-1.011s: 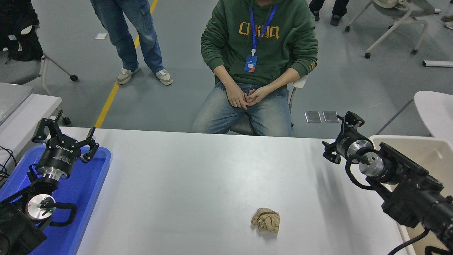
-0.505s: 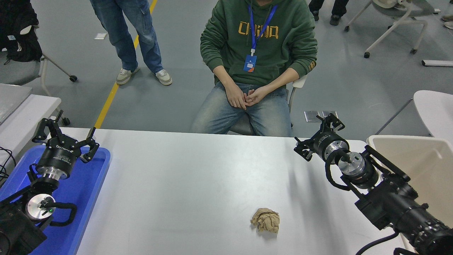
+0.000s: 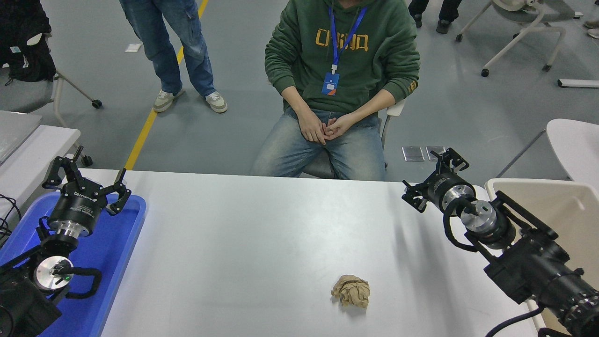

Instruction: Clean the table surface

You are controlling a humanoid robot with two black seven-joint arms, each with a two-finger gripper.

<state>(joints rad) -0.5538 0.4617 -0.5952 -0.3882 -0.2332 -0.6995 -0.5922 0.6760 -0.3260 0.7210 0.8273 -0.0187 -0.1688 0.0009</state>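
Observation:
The table surface [image 3: 262, 234] is a wide white-grey top. A crumpled brown paper ball [image 3: 351, 291] lies on it, near the front, right of the middle. My right gripper [image 3: 426, 172] is open and empty. It hovers over the table's far right part, well behind and to the right of the paper ball. My left gripper [image 3: 86, 171] is open and empty, parked at the lower left above a blue tray [image 3: 119, 243].
A cream bin [image 3: 566, 206] stands at the table's right end, beside my right arm. A person in a green hoodie [image 3: 344, 51] sits at the far side with hands in the lap. A smaller white table [image 3: 32, 150] stands at the left.
My right gripper swung left over the table, then came back a little to the right. The paper ball and my left arm have not moved.

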